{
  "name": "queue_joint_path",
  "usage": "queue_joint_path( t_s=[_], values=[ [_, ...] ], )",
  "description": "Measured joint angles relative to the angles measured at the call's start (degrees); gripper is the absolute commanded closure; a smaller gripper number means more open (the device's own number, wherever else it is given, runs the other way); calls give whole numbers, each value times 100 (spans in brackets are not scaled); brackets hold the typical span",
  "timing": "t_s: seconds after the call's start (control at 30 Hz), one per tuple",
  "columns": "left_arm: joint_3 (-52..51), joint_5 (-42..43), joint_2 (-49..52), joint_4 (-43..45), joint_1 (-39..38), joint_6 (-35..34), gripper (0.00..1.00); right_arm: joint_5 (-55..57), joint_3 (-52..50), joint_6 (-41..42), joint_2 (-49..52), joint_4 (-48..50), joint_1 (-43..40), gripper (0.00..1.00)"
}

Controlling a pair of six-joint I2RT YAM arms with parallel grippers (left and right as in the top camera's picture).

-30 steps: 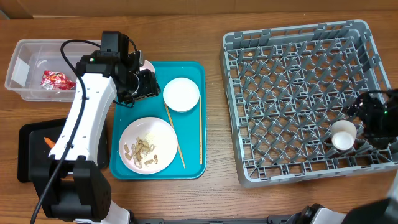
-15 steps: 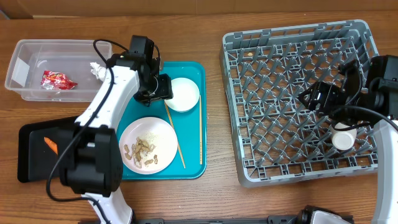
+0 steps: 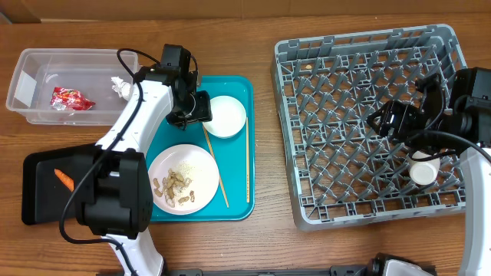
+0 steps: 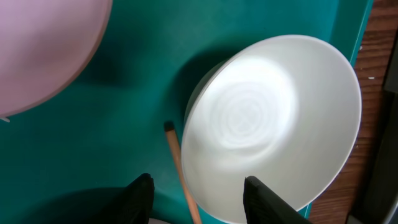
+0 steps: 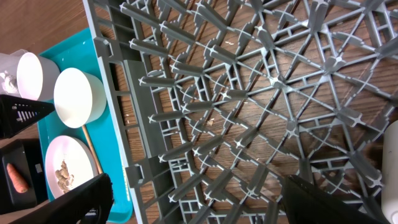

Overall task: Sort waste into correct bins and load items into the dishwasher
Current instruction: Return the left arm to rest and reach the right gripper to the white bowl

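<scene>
White bowl (image 3: 224, 116) upright on teal tray (image 3: 232, 165), upper centre-left of overhead frame; chopstick (image 4: 179, 163) end beside rim. Left gripper (image 4: 200, 198) just above, jaws partway open, straddling bowl's near edge, no grip seen. Right gripper (image 5: 205, 202) over grey dish rack (image 3: 360, 77), right of frame — jaws wide, empty.

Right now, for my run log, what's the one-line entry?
left gripper: open, over bowl rim on teal tray | right gripper: open, empty, over dish rack

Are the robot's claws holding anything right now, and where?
Nothing yet. The left claw stands open astride the white bowl's rim and a chopstick end; the right claw is open and empty above the dish rack.
</scene>
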Motion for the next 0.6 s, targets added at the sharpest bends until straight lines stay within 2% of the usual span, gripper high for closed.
queue_joint_path(
  t_s=[0.13,0.23,0.43,0.6],
  values=[
    [33,-22,-2,-282,37,0,50,20,0,2,0,92,61,14],
    [238,-90,-52,-839,173,0,49,52,0,24,0,398,411,15],
    [793,-817,-931,-1897,855,0,43,470,61,501,98,1121,1845,14],
    [901,-1073,-1709,-2236,1604,-24,38,977,968,780,1185,1106,3189,14]
  ],
)
